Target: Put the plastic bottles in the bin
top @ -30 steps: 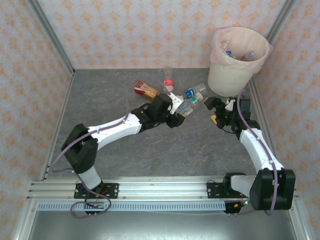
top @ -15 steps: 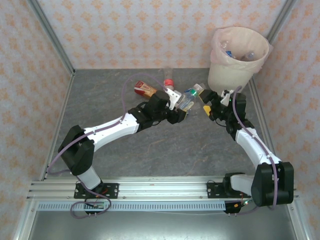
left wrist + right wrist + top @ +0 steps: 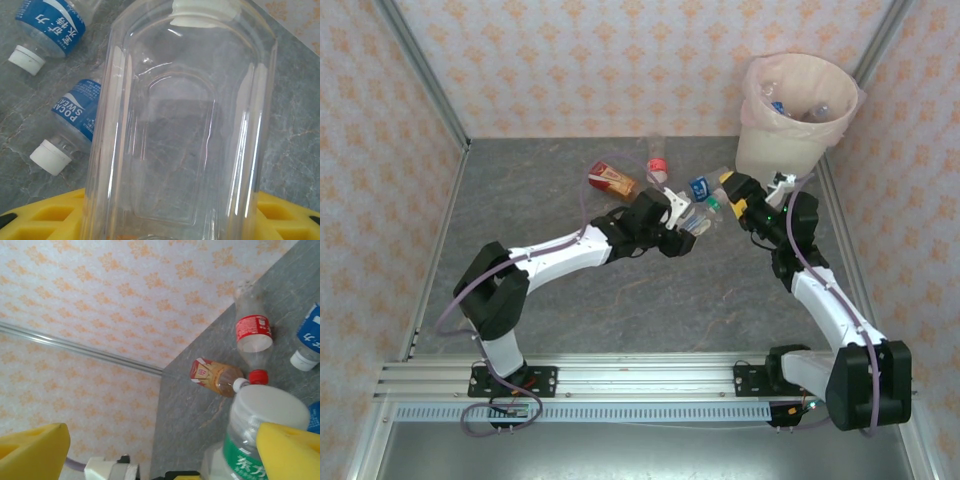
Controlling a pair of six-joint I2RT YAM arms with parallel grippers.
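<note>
My left gripper [image 3: 686, 217] is shut on a clear bottle [image 3: 180, 125] with a white cap and a green label [image 3: 252, 467], held above the table. Yellow pads [image 3: 45, 215] flank it in the left wrist view. My right gripper [image 3: 733, 193] stands open at the bottle's cap end; one yellow finger [image 3: 290, 452] is beside the cap, the other [image 3: 30, 455] far off. Two blue-labelled bottles [image 3: 75, 115] [image 3: 50, 30] lie on the table just beyond. A red-capped bottle [image 3: 657, 158] and a brown bottle [image 3: 612, 180] lie further left. The bin [image 3: 795, 115] stands at the back right with bottles inside.
Patterned walls close the grey table [image 3: 540, 210] on three sides, with metal posts in the corners. The bin sits in the far right corner, right behind my right gripper. Open floor lies in the middle and left of the table.
My right gripper has moved away from me and slightly left, up to the cap end of the held bottle. The left gripper shifted a little with the bottle.
</note>
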